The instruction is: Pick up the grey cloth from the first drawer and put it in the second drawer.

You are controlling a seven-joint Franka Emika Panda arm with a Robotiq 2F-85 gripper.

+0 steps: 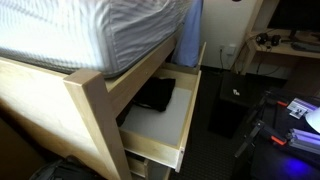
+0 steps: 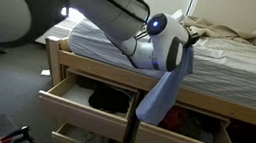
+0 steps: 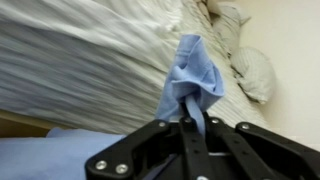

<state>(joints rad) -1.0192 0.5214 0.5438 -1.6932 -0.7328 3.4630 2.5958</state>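
1. Claw and cloth. In the wrist view the claw [image 3: 190,122] is clamped on the top of the grey cloth [image 3: 192,75], its two fingers drawn in on a narrow pinch of fabric. The cloth is a pale blue-grey with soft creases. It is bunched above the pinch here, while in an exterior view it hangs below the claw [image 2: 177,58] as one long fold [image 2: 160,96]. It is held in the air, and its lower end hangs into an open drawer, behind the drawer front.

2. Drawers. The bed frame [image 1: 90,100] is light wood. In an exterior view the upper drawer [image 2: 69,99] and the lower drawer [image 2: 83,141] both stand open, and a dark item [image 2: 112,102] lies in the upper one. In the other exterior view, an open drawer [image 1: 165,125] shows a pale floor with a dark object [image 1: 155,95] towards its back.

3. Bed. The mattress [image 2: 221,54] carries a finely striped white sheet, and rumpled pillows [image 3: 250,72] lie at its far end.

4. Room. Grey carpet [image 2: 6,75] covers the floor. A cluttered desk [image 1: 290,45] stands beyond the bed, and a plain pale wall [image 3: 290,40] closes the scene.
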